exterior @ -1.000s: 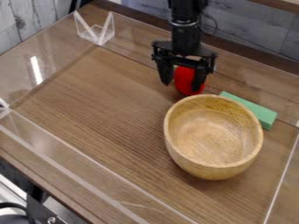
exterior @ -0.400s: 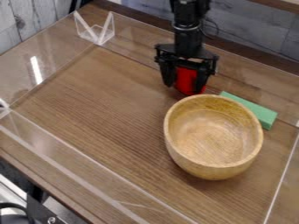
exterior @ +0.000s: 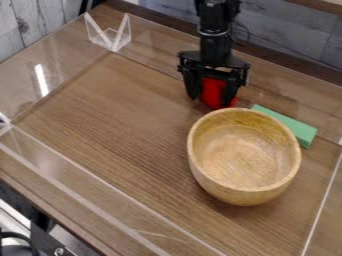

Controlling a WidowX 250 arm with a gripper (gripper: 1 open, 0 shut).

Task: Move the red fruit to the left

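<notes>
Change since earlier frames: gripper (exterior: 215, 88) shifted slightly right in frame against the oldest view; no visible shift since the more recent one; red fruit (exterior: 215, 93) in the same spot throughout.
Near edge: clear acrylic wall (exterior: 80, 215) along lower left; no bearing on the step.
Wooden bowl (exterior: 246, 155): centre right of frame, empty, large; rim just below and right of the fruit; stands on the opposite side from the travel direction.
Green block (exterior: 297, 124): flat, right of frame, partly hidden behind bowl rim; near the fruit, apart from it.
Table (exterior: 107, 130): bare wood grain across centre and left of frame; ample room for placement.
Red fruit position: upper centre of frame, resting on the table, between the black fingers.
Gripper state: pointing straight down, jaws spread wide on either side of the fruit; nothing gripped; contact with the fruit not confirmable.
Step in hand, judged: final descent and closure on the fruit.
Method: centre the fruit between the fingers; close evenly; lift only enough to clear the surface; carry toward frame left, away from bowl rim.
Risk: rounded toy likely to roll or squirt out under off-centre squeeze.
Far corner: clear acrylic bracket (exterior: 110, 33) at upper left; beyond a sensible drop point.
</notes>
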